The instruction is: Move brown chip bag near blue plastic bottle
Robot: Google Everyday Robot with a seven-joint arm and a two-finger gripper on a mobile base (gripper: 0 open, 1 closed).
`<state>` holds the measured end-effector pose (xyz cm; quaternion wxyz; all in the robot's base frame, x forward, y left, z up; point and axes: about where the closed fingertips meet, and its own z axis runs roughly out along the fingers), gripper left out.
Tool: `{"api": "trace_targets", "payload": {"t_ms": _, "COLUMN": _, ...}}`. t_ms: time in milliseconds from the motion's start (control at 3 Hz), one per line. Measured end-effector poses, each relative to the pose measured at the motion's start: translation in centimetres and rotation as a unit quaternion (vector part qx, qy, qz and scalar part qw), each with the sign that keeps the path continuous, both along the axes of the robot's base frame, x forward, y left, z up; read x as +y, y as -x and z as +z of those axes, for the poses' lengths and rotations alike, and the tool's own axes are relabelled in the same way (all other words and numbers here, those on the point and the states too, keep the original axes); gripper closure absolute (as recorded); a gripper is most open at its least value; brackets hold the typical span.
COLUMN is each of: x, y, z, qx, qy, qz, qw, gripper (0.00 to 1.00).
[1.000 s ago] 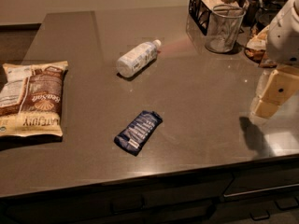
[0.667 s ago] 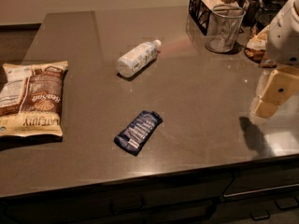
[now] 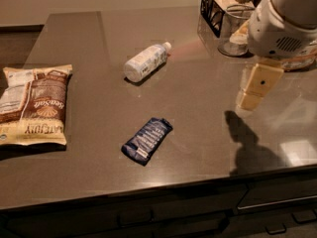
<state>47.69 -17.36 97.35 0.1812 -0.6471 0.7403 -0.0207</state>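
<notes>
The brown chip bag [image 3: 33, 104] lies flat at the left edge of the dark counter, its "Sea Salt" lettering facing up. The blue plastic bottle [image 3: 145, 62] lies on its side near the counter's middle back, white cap pointing right. The two are well apart. My gripper [image 3: 253, 90] hangs above the right part of the counter, far from both, its cream finger pointing down and casting a shadow below it. Nothing shows in it.
A small dark blue snack wrapper [image 3: 147, 140] lies in the front middle. A clear cup [image 3: 235, 29] and a black wire basket [image 3: 221, 4] stand at the back right. The counter's front edge [image 3: 163, 185] runs along the bottom.
My arm has moved left and a little forward over the counter. The bag, the bottle and the wrapper have not moved.
</notes>
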Motion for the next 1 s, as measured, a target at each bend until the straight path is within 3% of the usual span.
{"api": "trace_targets", "payload": {"t_ms": 667, "x": 7.3, "y": -3.9, "z": -0.2, "qx": -0.002, "qy": -0.041, "qz": 0.07, "qw": 0.9967, "gripper": 0.0}}
{"api": "trace_targets", "payload": {"t_ms": 1000, "x": 13.1, "y": -5.0, "z": 0.0, "qx": -0.007, "qy": -0.059, "qz": 0.122, "qw": 0.9907, "gripper": 0.0}}
